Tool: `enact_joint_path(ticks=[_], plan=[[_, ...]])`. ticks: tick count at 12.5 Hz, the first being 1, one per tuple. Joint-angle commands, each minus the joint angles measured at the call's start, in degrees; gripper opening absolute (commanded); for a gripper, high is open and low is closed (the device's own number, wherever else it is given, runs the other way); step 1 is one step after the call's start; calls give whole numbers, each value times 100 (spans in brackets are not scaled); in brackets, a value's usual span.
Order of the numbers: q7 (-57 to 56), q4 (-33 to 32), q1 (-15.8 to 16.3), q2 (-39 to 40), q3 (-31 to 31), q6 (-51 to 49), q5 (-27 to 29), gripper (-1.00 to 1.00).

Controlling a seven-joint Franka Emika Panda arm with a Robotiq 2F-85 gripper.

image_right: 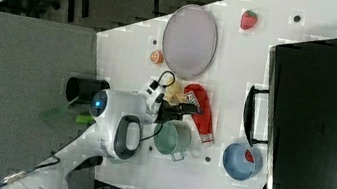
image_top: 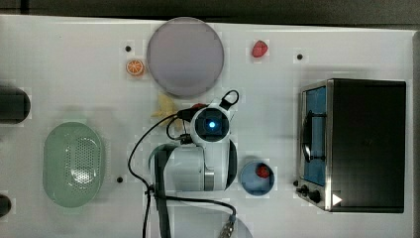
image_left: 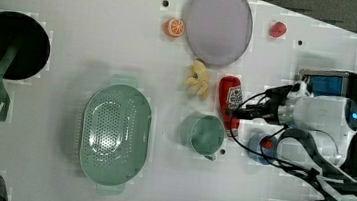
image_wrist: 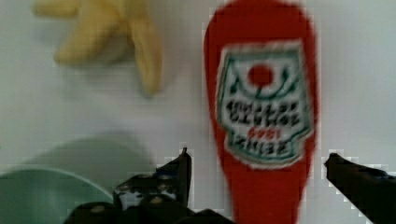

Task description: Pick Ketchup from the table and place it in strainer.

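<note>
The Ketchup (image_wrist: 261, 102) is a long red squeeze bottle with a white label, lying flat on the white table. The left view shows the Ketchup (image_left: 229, 98) between a banana bunch and the arm. My gripper (image_wrist: 259, 170) is open just above it, one black finger (image_wrist: 180, 175) on each side of the bottle's narrower end, with a gap to the bottle on both sides. The gripper (image_left: 240, 109) hovers over the bottle's cap end in the left view. The strainer (image_top: 49, 163), a pale mint-green oval basket with a perforated centre, sits at the top view's left, well away from the arm.
A green mug (image_left: 203, 133) stands close beside the bottle's cap end. A yellow banana bunch (image_left: 198, 80) lies on its other side. A blue bowl (image_top: 250, 186) holding a red fruit, a lilac plate (image_top: 185, 57), an orange slice (image_top: 134, 67), a strawberry (image_top: 259, 48) and a black toaster oven (image_top: 366, 144) also sit on the table.
</note>
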Motion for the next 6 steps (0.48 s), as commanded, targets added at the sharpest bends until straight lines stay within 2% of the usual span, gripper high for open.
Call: enact_joint_path(ticks=[1,3,4,6], plan=[[-194,-76,-32,121,-40,479,-15,100],[-194,-75,-32,302,-57,725,-15,100],[-190,-78,-32,365,-74,774,-15,92],[-192,-90,-32,383,-83,770,-14,42]])
